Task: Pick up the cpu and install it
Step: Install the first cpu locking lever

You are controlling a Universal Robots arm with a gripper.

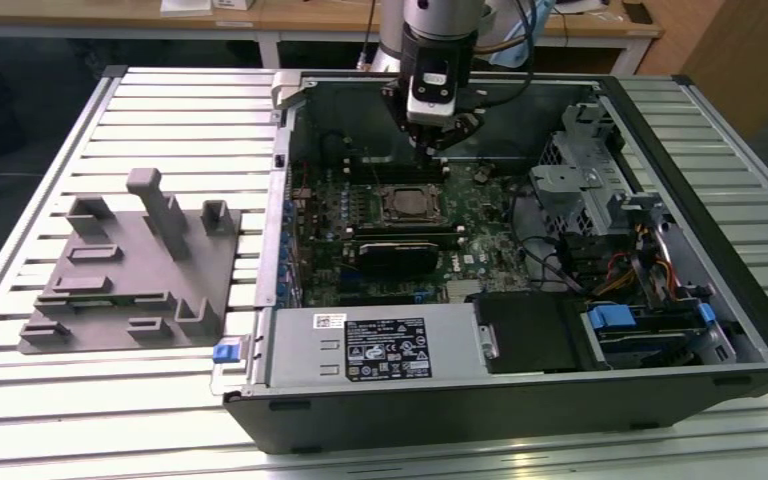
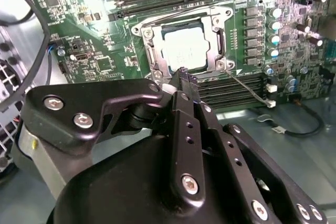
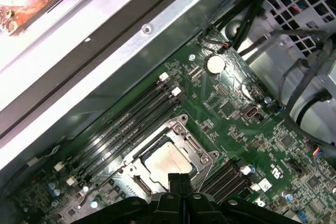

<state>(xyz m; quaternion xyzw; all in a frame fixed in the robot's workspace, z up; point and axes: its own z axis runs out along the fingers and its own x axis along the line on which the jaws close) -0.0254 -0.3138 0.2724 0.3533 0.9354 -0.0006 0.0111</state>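
Silver-topped cpu (image 2: pixel 183 49) sits flat in the socket (image 2: pixel 185 41) on the green motherboard (image 2: pixel 94 59), inside the metal socket frame; seen in both wrist views (image 3: pixel 167 162). In the exterior view the socket (image 1: pixel 406 201) lies near the middle of the open computer case (image 1: pixel 518 400), which rests on the slatted metal bench (image 1: pixel 157 110), toward the bench's far edge.

Gripper (image 1: pixel 440 140) hangs above the motherboard, just beyond the socket on its far side, not touching the cpu. Jaws are together: in the second wrist view the two black fingers (image 2: pixel 185 80) meet at their tips with no gap and nothing between them. The first wrist view shows the same closed tips (image 3: pixel 178 181) over the near edge of the socket.

Dark memory slots (image 3: pixel 131 124) run along both sides of the socket. A round coin battery (image 3: pixel 214 64) sits on the board near the case wall.

Black cooler block (image 1: pixel 398 255) lies on the board just nearer than the socket. Grey power supply box (image 1: pixel 377 345) with a label fills the case's near side. Grey moulded fixture (image 1: pixel 124 275) stands on the bench beside the case, at the exterior view's left, well apart from the gripper.
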